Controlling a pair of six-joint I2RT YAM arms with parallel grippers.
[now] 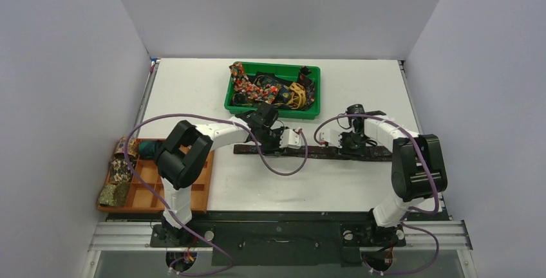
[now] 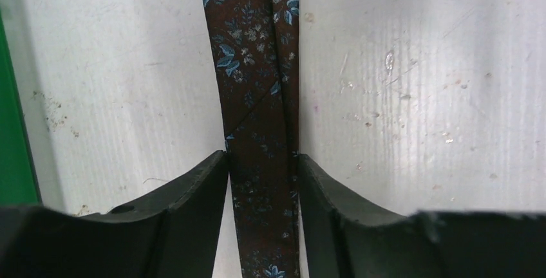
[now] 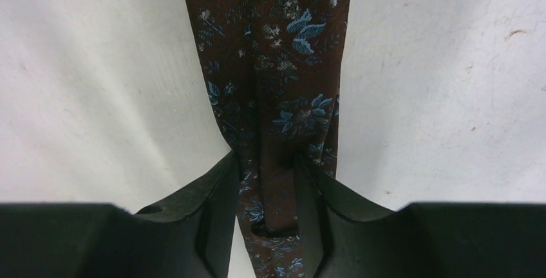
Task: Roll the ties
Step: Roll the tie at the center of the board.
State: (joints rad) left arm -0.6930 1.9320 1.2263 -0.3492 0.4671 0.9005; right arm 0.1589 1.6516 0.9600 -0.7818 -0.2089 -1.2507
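A dark brown tie with small blue flowers (image 1: 251, 150) lies flat and stretched across the table. My left gripper (image 1: 297, 139) points right along it. In the left wrist view the gripper (image 2: 263, 159) has its jaws against both edges of the tie (image 2: 254, 65). My right gripper (image 1: 327, 138) points left along it. In the right wrist view the gripper (image 3: 267, 162) has the tie (image 3: 270, 46) bunched narrow between its jaws. More ties (image 1: 270, 88), red floral and yellow, lie tangled in a green bin (image 1: 270, 107).
The green bin stands at the back middle; its edge shows in the left wrist view (image 2: 9, 130). An orange compartment tray (image 1: 193, 188) at the near left holds several rolled ties (image 1: 116, 168). Purple cables loop from both arms over the table.
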